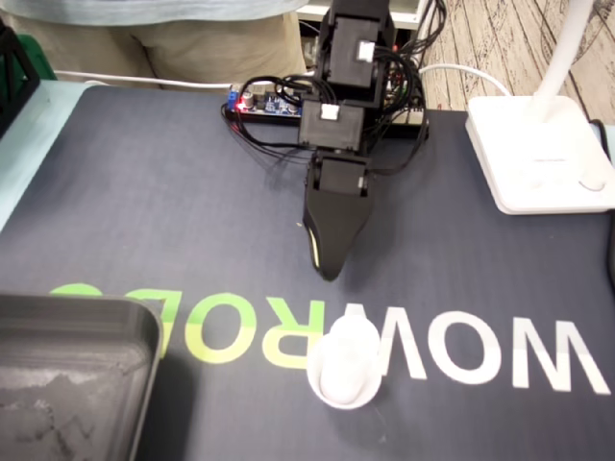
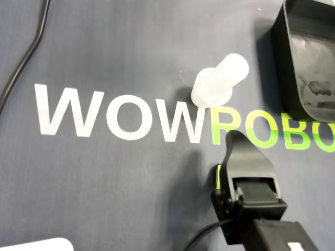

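One white cylinder (image 1: 346,365) is the thing nearest your arm, and it stands upright on the dark mat (image 1: 144,211), with a wider foot at its base. In the fixed view it sits where the white letters of the printed word meet the green ones, below the gripper (image 1: 327,271). In the overhead view the cylinder (image 2: 217,83) touches the top edge of the last white W, just above and to the left of the gripper (image 2: 235,138). Your claw points down at the mat, near the cylinder but apart from it, with bare mat (image 2: 104,52) showing between them. Both cameras show it as a single black tapered shape with one tip, so you cannot tell whether the jaws are together or spread. To one side lies a black tray (image 1: 77,317), lower left in the fixed view and upper right in the overhead view (image 2: 285,63), well apart from the cylinder. You also have a white lamp base (image 1: 528,154) at the right of the fixed view.
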`<state>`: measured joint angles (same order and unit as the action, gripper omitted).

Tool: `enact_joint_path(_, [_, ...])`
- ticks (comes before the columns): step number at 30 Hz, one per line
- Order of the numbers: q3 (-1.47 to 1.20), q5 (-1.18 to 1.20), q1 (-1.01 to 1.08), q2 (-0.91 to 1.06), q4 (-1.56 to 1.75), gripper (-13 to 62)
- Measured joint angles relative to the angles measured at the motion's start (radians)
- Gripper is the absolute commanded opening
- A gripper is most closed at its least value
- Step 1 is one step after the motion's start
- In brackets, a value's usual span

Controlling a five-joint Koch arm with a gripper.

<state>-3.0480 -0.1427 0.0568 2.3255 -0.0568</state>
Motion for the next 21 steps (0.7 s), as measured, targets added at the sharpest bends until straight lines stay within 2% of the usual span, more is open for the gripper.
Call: enact_joint_path(21, [0.000,0.015,0.000,0.000,0.000,33.9])
